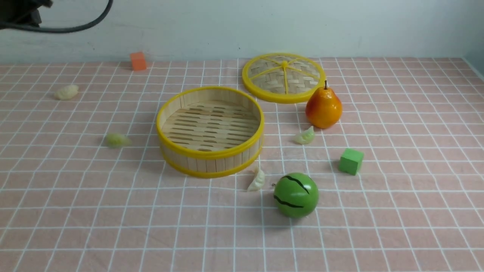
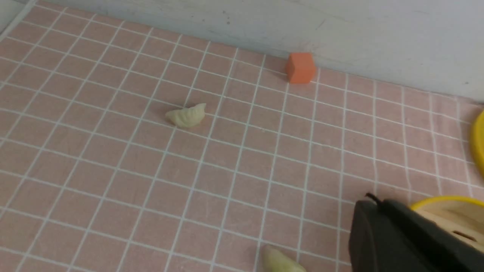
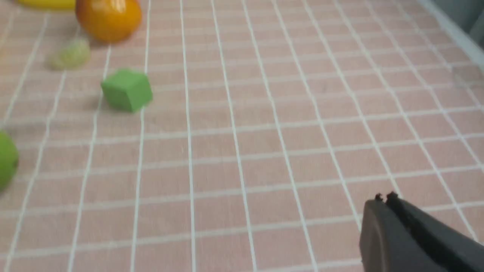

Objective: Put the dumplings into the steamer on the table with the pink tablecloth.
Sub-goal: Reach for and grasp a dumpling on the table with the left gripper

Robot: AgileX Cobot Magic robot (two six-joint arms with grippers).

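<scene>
Steamer [image 1: 210, 154] sits mid-cloth, open and empty. Lid [image 1: 283, 77] lies flat behind it, so the drop-in is clear. All four dumplings are out on the pink tablecloth [image 1: 113, 226]: far-left dumpling [image 1: 67, 91], greenish dumpling [image 1: 116, 140], pear-side dumpling [image 1: 305, 136], front dumpling [image 1: 257, 180] just beside the steamer wall. Left gripper [image 2: 374, 198] has jaws pinched together on nothing, high up and well away from the steamer. Right gripper [image 3: 385, 196] is the same, over bare cloth, well apart from the green cube [image 3: 126, 90]. Nothing loaded yet. My guess is each arm takes its own side's pair, and the jaws must spread first.
</scene>
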